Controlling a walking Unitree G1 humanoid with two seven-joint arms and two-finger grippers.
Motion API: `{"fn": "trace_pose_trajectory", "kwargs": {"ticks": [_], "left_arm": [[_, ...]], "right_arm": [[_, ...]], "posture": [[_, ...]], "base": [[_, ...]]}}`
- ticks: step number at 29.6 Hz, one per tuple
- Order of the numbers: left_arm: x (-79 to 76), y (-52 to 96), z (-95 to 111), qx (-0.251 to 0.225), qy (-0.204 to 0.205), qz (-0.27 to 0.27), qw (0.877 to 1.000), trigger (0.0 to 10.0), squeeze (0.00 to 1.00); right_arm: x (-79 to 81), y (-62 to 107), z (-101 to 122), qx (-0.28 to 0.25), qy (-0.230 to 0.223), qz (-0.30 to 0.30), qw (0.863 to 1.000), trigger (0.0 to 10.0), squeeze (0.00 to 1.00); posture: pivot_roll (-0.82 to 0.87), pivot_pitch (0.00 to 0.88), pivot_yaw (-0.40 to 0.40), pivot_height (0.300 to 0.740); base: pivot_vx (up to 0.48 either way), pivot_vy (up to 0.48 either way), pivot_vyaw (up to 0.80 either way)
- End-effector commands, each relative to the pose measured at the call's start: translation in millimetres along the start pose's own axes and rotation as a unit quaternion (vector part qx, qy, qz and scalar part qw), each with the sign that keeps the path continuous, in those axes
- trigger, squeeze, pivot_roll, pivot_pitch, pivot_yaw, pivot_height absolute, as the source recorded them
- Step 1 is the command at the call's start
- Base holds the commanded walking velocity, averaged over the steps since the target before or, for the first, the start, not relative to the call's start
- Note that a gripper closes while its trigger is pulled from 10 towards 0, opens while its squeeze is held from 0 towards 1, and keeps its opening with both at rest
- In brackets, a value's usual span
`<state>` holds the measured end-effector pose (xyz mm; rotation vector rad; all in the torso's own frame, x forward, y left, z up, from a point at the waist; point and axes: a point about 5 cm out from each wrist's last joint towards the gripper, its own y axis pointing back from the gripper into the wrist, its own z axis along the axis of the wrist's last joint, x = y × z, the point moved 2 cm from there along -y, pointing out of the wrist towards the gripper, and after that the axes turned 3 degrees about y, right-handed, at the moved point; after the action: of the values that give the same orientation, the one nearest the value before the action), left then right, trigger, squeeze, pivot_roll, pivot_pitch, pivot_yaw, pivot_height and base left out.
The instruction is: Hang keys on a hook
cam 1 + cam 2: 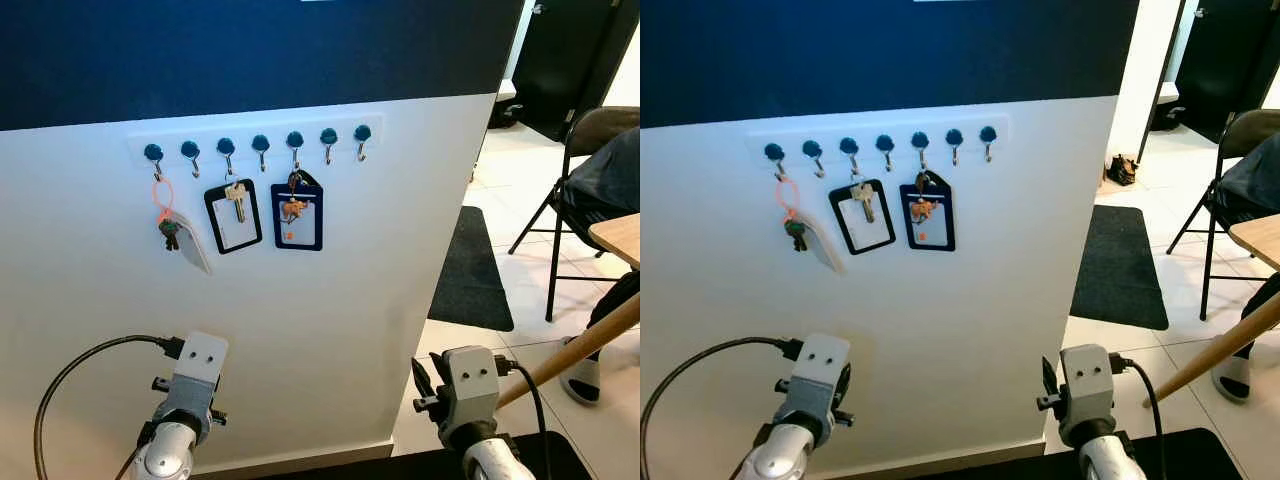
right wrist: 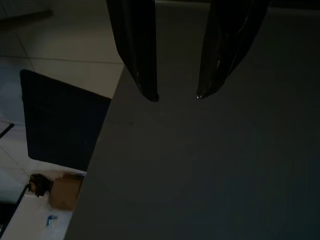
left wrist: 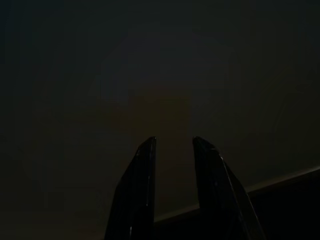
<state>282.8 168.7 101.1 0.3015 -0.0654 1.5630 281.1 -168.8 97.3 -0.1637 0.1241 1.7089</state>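
Keys hang from the leftmost hook on an orange loop; hanging appears complete. Left gripper and right gripper, fingers narrowly parted and empty, sit below the hook; next, withdrawal.

left arm: silver tube, pale grey wrist block with two small dark screw holes, black cable looping off its side | right arm: same silver tube and grey block (two holes too), black cable behind | left gripper, right gripper: two long, glossy black fingers each
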Motion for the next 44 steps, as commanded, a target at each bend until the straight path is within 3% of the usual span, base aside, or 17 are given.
{"fn": "trace_pose_trajectory", "kwargs": {"ticks": [1,44], "left_arm": [[-1.8,0.6,-3.9,0.003,0.0,0.003,1.0,10.0,0.0],[-7.1,-7.8,-0.4,-0.01,0.003,0.002,1.0,10.0,0.0]], "right_arm": [[4.9,3.2,-6.7,0.009,-0.003,0.008,1.0,10.0,0.0],[6.4,0.2,-8.2,0.008,-0.004,0.014,1.0,10.0,0.0]], "posture": [[-0.02,0.147,0.056,0.74],[-0.03,0.137,0.055,0.74]], "base": [[0.0,0.0,-0.42],[0.0,0.0,-0.79]]}}
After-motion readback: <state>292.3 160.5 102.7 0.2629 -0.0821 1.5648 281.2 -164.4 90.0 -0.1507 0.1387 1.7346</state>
